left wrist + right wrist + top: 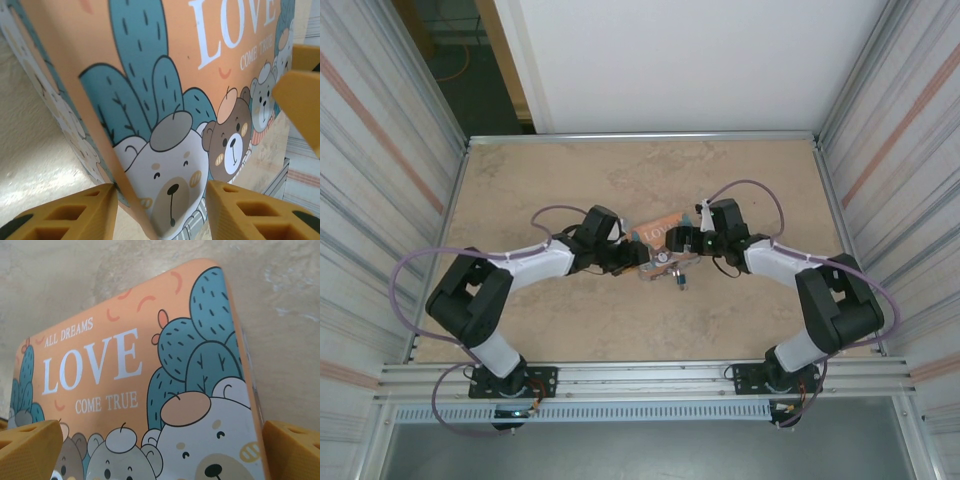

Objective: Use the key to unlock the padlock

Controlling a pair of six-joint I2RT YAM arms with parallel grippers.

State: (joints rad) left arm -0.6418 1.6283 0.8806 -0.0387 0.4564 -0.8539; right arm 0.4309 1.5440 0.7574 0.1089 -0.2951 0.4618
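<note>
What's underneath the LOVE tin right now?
The beige table shows beside the tin, past its far and right edges in the right wrist view. The patch directly beneath is covered by the tin itself, so anything lying there cannot be seen.

Overhead from behind, wrists close on tin (125, 365)

Orange tin box (100, 340) — teal cacti, tan table (570, 320), possibly marbled
</note>
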